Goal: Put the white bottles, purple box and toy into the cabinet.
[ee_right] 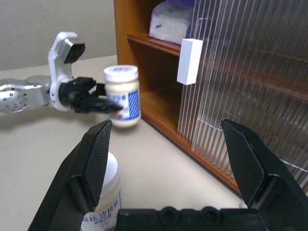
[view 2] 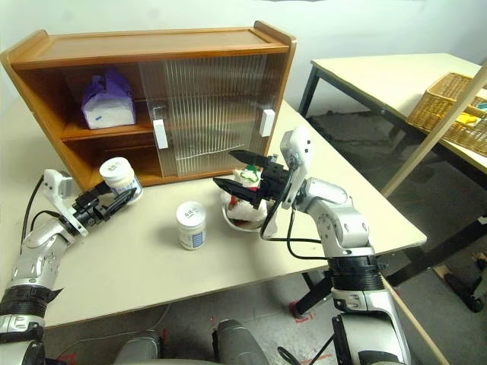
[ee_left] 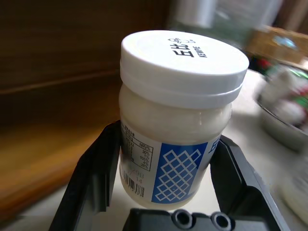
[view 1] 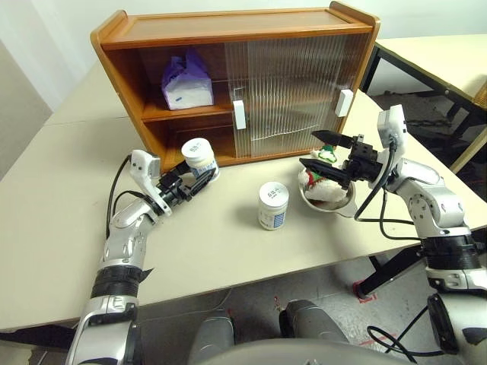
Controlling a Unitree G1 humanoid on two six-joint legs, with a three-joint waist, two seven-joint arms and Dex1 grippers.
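Note:
My left gripper is shut on a white bottle, its black fingers pressing the sides of the jar. The jar is upright, just in front of the open left end of the cabinet's lower shelf. A second white bottle stands on the table's middle. The purple box sits on the upper shelf. The toy lies in a steel bowl. My right gripper hovers open just above the toy, holding nothing.
Ribbed sliding doors with white handles cover the cabinet's middle and right; its left end is open. A second table with a wicker basket stands to the right. The table's front edge is well away from the standing bottle.

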